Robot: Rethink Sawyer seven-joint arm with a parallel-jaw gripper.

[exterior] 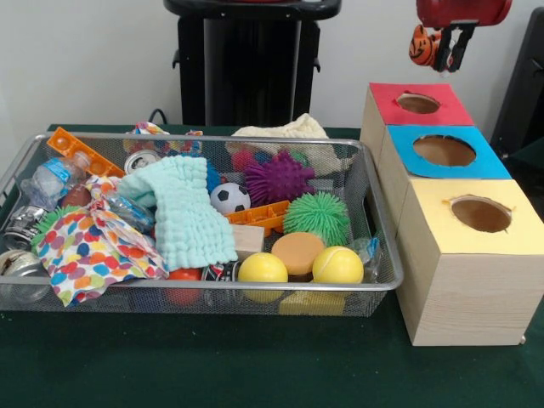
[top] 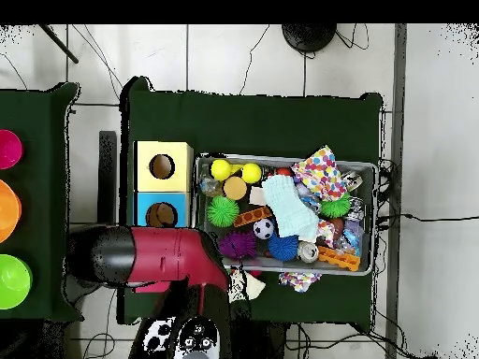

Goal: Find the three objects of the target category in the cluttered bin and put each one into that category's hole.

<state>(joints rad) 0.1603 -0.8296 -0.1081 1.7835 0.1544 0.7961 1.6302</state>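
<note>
The gripper (exterior: 446, 51) hangs at the top right of the front view, clenched on a small orange striped toy (exterior: 422, 45), a tiger-like figure by the look of it. Directly beneath it sits the red-topped box (exterior: 418, 106), the far one in a row of 3, and that is the relation that matters: the red box's hole (exterior: 418, 103) lies almost straight below the toy, perhaps a touch nearer the camera. My read is that a short descent and a release would do it, with little sideways correction.

The blue-topped box (exterior: 443, 151) and the yellow-topped box (exterior: 478, 217) sit in line toward the camera, each with its own round hole. In the overhead view the arm's red bulk (top: 168, 257) covers the red box, so the alignment cannot be checked from above.

The bin (exterior: 384, 246) stands on the green bench (exterior: 255, 365) beside the boxes, well apart from the gripper, packed with clutter: 2 yellow balls (exterior: 263, 268), a green spiky ball (exterior: 316, 217), a purple spiky ball (exterior: 279, 178), a small soccer ball (exterior: 229, 198), a mint cloth (exterior: 187, 212) and a spotted cloth (exterior: 85, 246). Which remaining pieces share the toy's category I cannot tell from here.
</note>
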